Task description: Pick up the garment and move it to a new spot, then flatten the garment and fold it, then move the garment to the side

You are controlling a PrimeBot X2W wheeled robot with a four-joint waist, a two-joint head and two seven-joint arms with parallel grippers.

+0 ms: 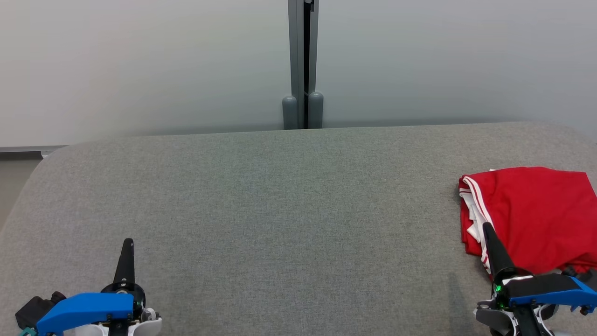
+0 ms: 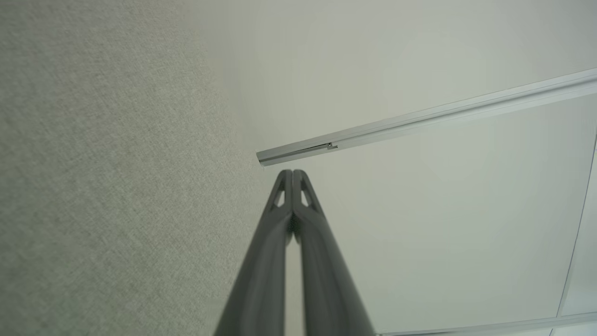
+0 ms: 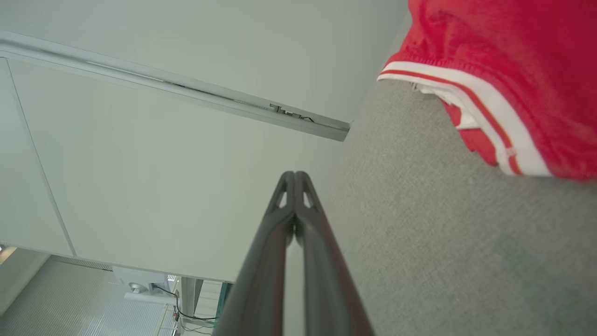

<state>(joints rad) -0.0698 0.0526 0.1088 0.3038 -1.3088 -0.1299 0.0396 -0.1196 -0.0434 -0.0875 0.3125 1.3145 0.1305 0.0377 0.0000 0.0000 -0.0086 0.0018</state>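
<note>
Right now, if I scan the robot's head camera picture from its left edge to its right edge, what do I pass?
The left gripper, shut, low down → grey vertical post at the far wall → red garment with white stripes, lying on the grey fabric surface.

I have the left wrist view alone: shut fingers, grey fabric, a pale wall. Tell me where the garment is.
Observer: The red garment lies folded at the right end of the grey fabric surface, far from the left gripper.
Operator: Report the right gripper.
Observer: The right gripper is shut with nothing between its fingers. Its wrist view shows the garment off to one side, apart from it.
Operator: Describe the garment's near edge.
Observer: A white trim with a thin red stripe runs along the edge that faces the right gripper.
</note>
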